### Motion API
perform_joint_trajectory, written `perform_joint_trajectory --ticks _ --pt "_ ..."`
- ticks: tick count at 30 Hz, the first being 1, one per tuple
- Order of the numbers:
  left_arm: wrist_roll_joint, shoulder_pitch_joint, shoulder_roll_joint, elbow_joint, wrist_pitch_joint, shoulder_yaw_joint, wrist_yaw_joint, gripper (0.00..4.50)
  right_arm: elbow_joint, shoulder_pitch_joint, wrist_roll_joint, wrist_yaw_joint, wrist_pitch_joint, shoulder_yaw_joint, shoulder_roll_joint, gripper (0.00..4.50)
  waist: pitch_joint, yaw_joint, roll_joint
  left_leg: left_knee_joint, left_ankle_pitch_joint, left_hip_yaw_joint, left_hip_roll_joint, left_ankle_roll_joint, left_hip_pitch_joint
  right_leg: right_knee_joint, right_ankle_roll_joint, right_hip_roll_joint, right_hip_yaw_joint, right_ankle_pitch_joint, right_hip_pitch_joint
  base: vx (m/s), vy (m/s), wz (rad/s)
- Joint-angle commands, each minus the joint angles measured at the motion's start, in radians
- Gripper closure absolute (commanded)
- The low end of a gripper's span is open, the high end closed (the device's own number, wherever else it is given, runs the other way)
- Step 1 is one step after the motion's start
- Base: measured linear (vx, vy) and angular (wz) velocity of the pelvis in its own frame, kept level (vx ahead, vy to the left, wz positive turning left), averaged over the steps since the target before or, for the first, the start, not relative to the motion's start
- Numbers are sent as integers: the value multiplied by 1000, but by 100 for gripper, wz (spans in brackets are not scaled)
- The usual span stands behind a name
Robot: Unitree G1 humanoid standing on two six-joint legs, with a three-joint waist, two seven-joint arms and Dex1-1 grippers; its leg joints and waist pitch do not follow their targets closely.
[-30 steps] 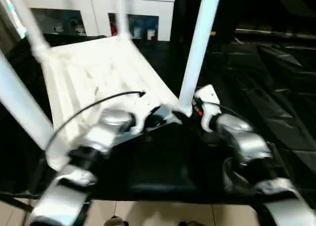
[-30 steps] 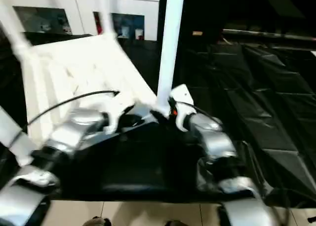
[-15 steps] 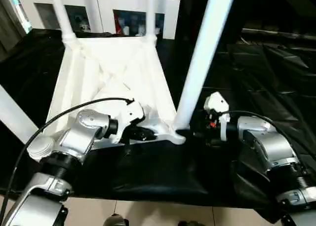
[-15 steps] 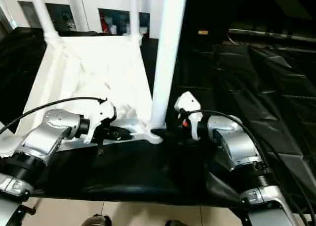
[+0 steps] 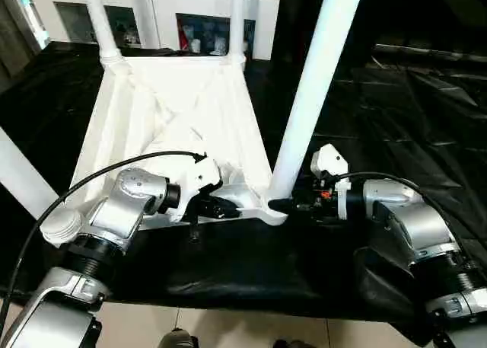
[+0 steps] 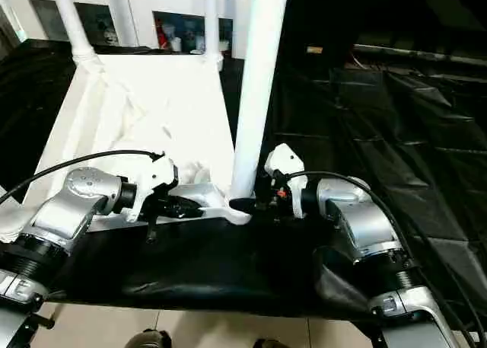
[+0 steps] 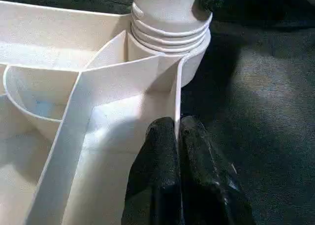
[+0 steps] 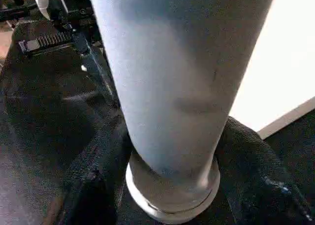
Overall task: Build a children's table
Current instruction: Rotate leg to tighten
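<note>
The right tool [image 6: 255, 203] has closed in around the near leg [image 5: 308, 104]. Left tool [image 7: 178, 151], clenched, pinches the tabletop [image 5: 183, 112] rib. Twist the leg home while that grip steadies the top.

A staged indoor test room rather than a lived-in home — crinkled black plastic sheeting [image 5: 411, 127] drapes the whole work surface, pale beige floor tiles [image 5: 228, 325] show at its near edge, and a white glass-door cabinet [image 5: 198, 20] of small coloured items lines the back wall
</note>
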Motion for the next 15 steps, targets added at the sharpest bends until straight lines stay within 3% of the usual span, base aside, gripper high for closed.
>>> perform_joint_trajectory --ticks 1,7,10,13,15 --pt "-45 6 -16 -43 -11 -6 -28 450 -11 15 6 13 9 10 -4 220 -76 -1 -5 -56 -200 10 11 54 18 -56 -231 -27 16 -137 60 0 0 0" --pt "-43 11 -21 -43 -3 -4 -14 450 -12 29 15 12 16 10 3 251 -76 1 -5 -56 -208 9 10 47 19 -56 -226 -27 16 -152 61 0 0 0" --pt "-24 -10 -60 1 16 23 89 450 25 31 23 -81 10 -32 61 252 -76 2 -4 -56 -214 9 10 43 18 -56 -223 -28 16 -161 59 0 0 0" --pt "12 -41 -105 63 8 39 214 450 107 13 -4 -236 -3 -66 133 252 -71 -4 -7 -60 -257 8 7 16 17 -66 -201 -29 16 -249 56 0 0 0" --pt "48 -82 -161 134 23 54 359 450 190 -10 -55 -411 -17 -79 198 252 -66 -15 -6 -65 -312 3 3 -20 20 -77 -162 -31 14 -377 50 0 0 0"
